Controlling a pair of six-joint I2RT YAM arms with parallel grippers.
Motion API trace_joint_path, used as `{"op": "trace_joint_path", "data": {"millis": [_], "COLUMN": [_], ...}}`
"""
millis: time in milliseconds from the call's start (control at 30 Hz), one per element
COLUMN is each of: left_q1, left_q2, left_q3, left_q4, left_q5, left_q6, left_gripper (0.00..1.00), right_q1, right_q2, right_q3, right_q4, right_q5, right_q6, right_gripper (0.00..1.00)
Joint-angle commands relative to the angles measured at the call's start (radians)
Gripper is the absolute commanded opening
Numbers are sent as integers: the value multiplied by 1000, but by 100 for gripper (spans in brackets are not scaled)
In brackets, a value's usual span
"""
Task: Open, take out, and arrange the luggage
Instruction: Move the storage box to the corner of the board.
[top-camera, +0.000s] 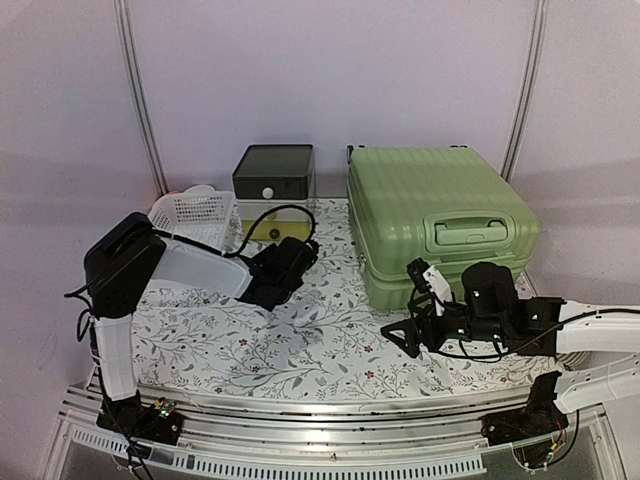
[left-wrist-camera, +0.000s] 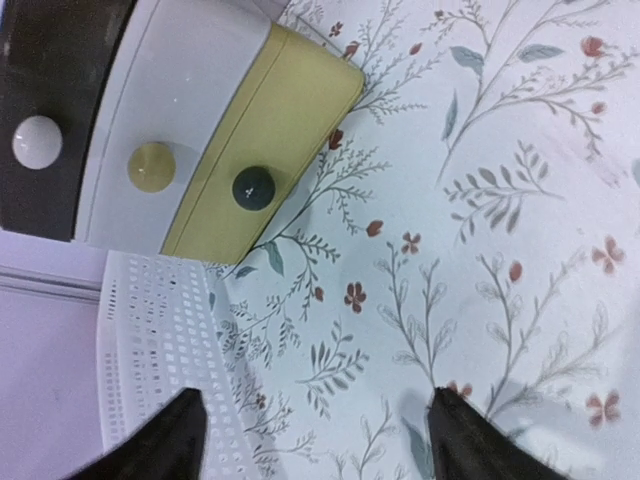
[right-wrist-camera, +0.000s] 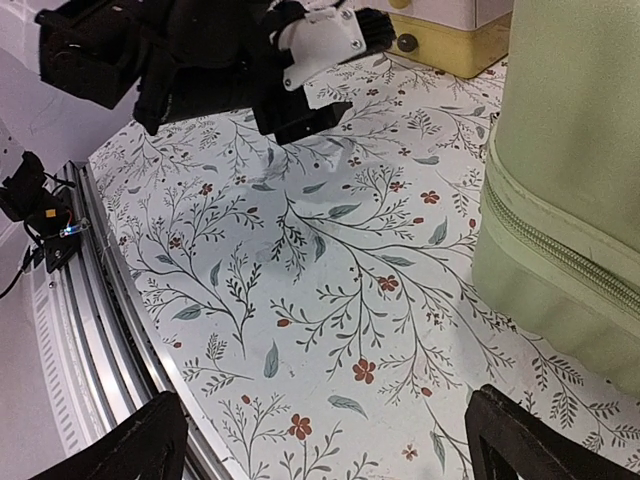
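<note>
Shut luggage (top-camera: 440, 225) flat on tabletop (top-camera: 300, 340); left end effector (left-wrist-camera: 315, 400) released, empty; right end effector (right-wrist-camera: 325, 405) released beside luggage.

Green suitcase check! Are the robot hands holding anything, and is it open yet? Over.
Left gripper open, empty. Right gripper open, empty, near the suitcase. Suitcase shut, lying flat. Nothing blocking it.

The luggage (top-camera: 440, 225), a large light-green hard-shell suitcase with a ribbed shell, lies flat on its broad side at the right rear of the floral tablecloth (top-camera: 300, 340). It is closed. A recessed handle (top-camera: 470, 232) shows on the upper shell near the front edge. In the right wrist view, the zipper (right-wrist-camera: 560, 247) runs shut along the side wall between the two shell halves.
</note>
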Motion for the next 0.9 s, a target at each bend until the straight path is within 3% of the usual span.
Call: {"op": "trace_joint_path", "data": {"millis": [0,367,667,867], "left_q1": [-61,-141,-141,-140], "left_q2": [-139,-414,-679,-788], "left_q3": [-69,-179,-318,-380], "left_q4": [-85,-197,-99,-57], "left_q5": [-70,48,208,287], "left_q6": [-173,-418,-483,-522], "left_gripper": [97,98,98,98], "right_q1": [-3,-3,-3,-3], "right_q2": [-12,-7,59,57], "right_q3": [32,52,164,153], "right_q4": [15,6,-140,-127], "right_q5": [-10,58,186,184], "right_q6": [8,46,202,125], "right_gripper": [99,99,99,99]}}
